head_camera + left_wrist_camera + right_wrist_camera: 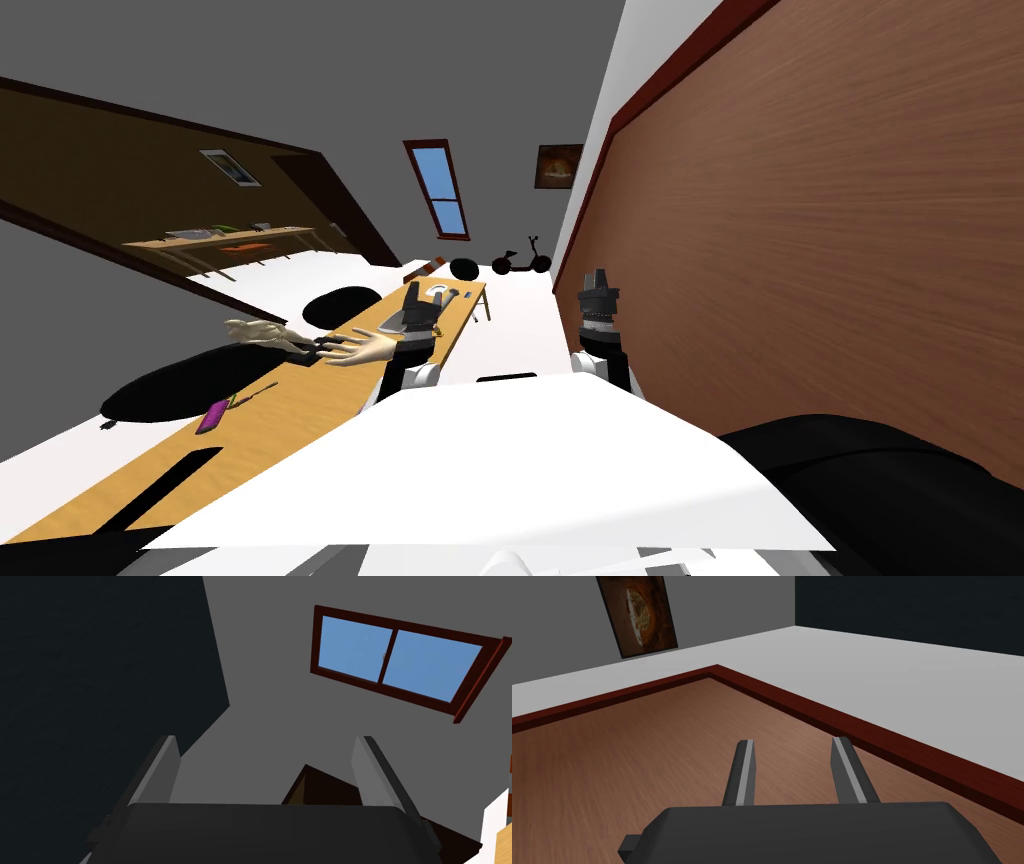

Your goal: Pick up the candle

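A long wooden table (300, 400) runs ahead on my left. A small purple object (212, 416) lies on its near part; I cannot tell whether it is the candle. A pale grey item (440, 292) rests at the table's far end. My left gripper (415, 300) hangs over the far half of the table, pointing up, and in the left wrist view it (267, 738) stands open with nothing between its fingers. My right gripper (598, 282) is raised beside the brown wood-panelled wall (800, 250); its fingers (793, 741) are apart and hold nothing.
Two pale hand-shaped figures (262, 333) (365, 350) lie across the table around a flat black item (318, 348). Black rounded seats (340, 303) (185, 388) stand along its left side. A black scooter (520, 263) is parked at the far wall, and another table (220, 240) stands back left.
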`<state>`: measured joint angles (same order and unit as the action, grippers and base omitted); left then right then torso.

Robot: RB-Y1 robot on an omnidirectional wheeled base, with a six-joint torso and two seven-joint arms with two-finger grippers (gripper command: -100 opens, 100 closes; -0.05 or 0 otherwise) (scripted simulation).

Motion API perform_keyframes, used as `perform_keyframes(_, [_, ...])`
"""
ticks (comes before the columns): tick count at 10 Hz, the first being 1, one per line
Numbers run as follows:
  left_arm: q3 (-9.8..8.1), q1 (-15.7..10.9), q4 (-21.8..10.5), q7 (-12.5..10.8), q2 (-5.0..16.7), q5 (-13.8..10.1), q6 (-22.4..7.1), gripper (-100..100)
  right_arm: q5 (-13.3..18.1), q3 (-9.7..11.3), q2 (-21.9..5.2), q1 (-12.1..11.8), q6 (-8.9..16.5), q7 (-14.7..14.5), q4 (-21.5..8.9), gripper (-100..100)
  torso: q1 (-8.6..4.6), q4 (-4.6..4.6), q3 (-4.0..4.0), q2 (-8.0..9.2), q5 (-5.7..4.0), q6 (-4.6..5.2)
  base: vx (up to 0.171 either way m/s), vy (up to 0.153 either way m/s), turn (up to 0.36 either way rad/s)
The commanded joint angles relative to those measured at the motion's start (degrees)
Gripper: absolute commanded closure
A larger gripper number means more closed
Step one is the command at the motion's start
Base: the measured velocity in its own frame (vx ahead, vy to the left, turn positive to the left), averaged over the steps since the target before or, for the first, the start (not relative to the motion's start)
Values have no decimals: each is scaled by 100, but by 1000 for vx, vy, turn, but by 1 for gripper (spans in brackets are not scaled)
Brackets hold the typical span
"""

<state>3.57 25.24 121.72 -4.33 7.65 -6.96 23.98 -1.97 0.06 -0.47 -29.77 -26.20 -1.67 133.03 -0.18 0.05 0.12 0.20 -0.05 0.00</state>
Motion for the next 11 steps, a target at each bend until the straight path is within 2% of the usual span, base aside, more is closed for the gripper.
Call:
perform_keyframes(1, [81,-78,-165,-27,18,-49,-211,-100,0,0,0,0,0,0,0,0,0,0,0,0,0,0,-34,-46,-65])
perform_keyframes(7, [496,-429,-1191,-177,33,-264,-1072,-100,0,0,0,1,0,0,0,0,-9,2,6,10,-2,1,-71,-77,-91])
perform_keyframes(9, [602,-534,-1532,-202,42,-291,-1344,-100,0,0,0,0,0,0,0,0,-5,0,1,2,-1,0,-43,-55,-88])
perform_keyframes(10, [602,-534,-1532,-202,42,-291,-1344,-100,0,0,0,0,0,0,0,0,3,-1,-2,-2,0,0,-23,-18,-33])
perform_keyframes(11, [644,-582,-1701,-207,55,-292,-1474,-100,0,0,0,0,0,0,0,0,13,-1,-4,-7,2,-2,-13,-7,-58])
